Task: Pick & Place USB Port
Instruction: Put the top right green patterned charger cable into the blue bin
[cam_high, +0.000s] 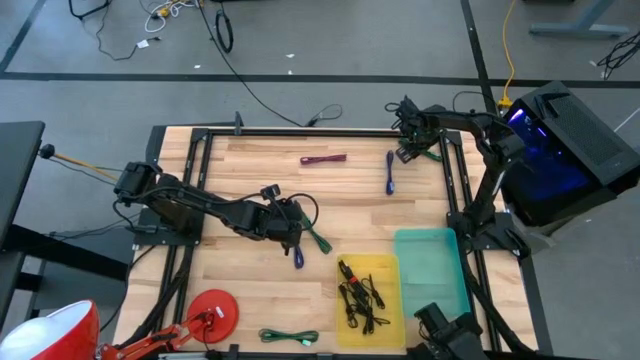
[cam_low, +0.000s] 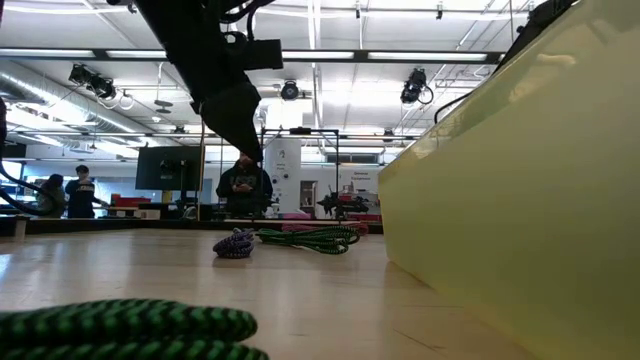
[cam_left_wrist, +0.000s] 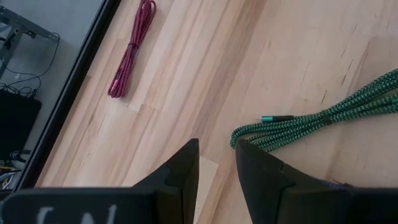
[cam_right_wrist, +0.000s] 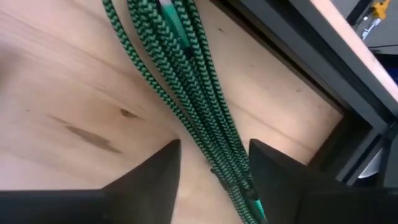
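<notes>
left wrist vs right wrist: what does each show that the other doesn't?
Left wrist only: a magenta cable lying bundled near the table's dark frame edge, plus the plug end of a green cable beside the left hand, whose fingers stand apart with nothing between them.

Right wrist only: a green braided cable bundle running down between the open fingers of the right hand, not gripped.

Both: bare wooden tabletop and dark frame rail.

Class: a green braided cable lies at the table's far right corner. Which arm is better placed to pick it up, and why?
Right. The right gripper hangs over the green braided cable, its open fingers either side of the bundle. The left gripper is mid-table, beside another green cable.
</notes>
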